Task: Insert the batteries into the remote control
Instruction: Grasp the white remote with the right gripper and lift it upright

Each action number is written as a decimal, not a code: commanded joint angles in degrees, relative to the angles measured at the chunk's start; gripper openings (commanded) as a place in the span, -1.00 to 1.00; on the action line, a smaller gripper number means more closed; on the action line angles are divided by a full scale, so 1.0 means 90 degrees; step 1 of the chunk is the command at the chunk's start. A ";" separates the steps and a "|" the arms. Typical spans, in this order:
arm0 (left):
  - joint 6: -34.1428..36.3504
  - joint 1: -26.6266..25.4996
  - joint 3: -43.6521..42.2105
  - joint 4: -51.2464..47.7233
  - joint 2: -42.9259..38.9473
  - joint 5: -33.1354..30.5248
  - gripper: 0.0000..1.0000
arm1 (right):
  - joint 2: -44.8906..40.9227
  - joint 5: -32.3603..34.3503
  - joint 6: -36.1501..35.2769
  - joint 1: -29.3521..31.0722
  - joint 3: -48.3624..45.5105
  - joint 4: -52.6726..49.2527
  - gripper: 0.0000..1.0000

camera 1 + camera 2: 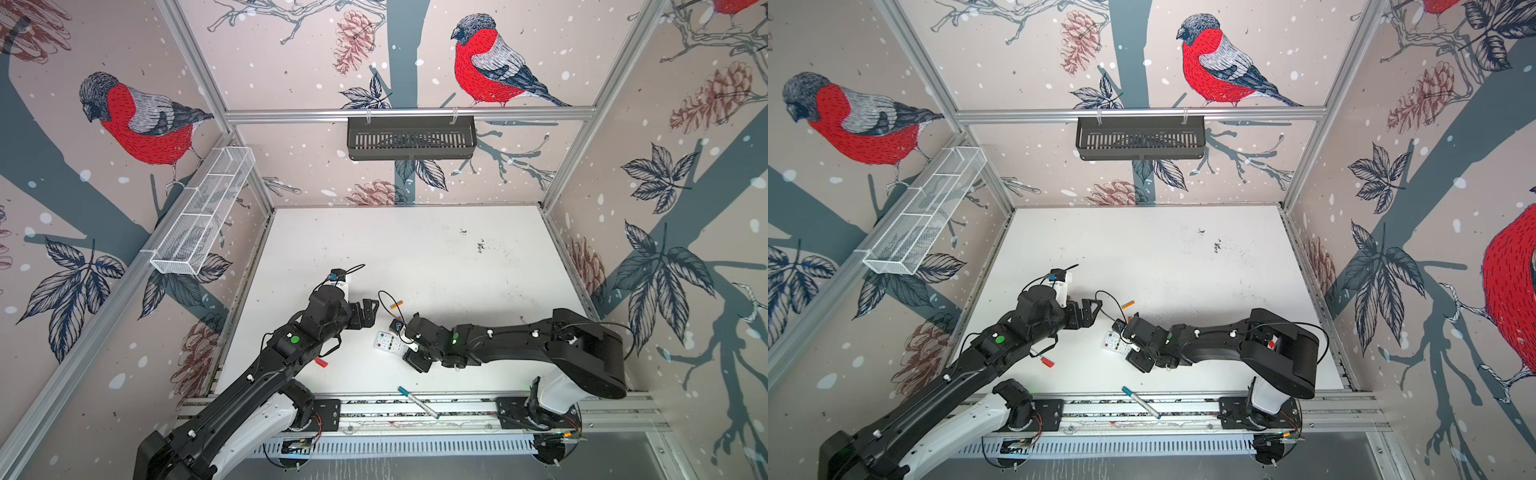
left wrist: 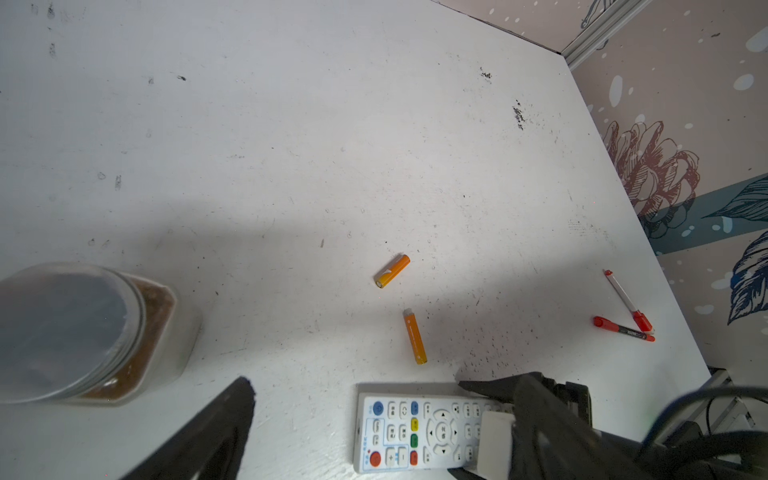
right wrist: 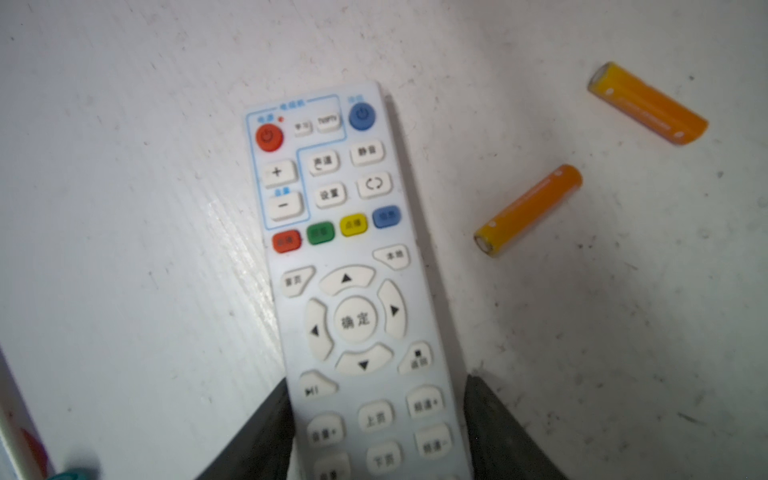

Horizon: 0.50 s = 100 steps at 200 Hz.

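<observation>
Mid-frame in the right wrist view, the slim white plastic remote control (image 3: 353,291) lies buttons-up between the jaws of your right gripper (image 3: 376,382), contact unclear. Clamp its long edges squarely before lifting; your left gripper (image 1: 370,313) hangs spread, empty.

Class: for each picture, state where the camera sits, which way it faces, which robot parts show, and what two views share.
Top views: above the front rail, facing down toward the back wall; left arm, right arm show.
Left wrist: on the left arm, facing across the table at batteries and jar; both fingers of the left gripper show.
Right wrist: on the right arm, facing down at the remote control; right gripper fingers flank it.
Shared: both wrist views show remote control, batteries.
</observation>
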 commanded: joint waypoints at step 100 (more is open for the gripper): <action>0.0274 -0.0008 0.0078 0.0463 -0.0050 0.0648 0.95 | -0.1315 0.0218 0.0642 0.0000 -0.0283 0.0068 -0.14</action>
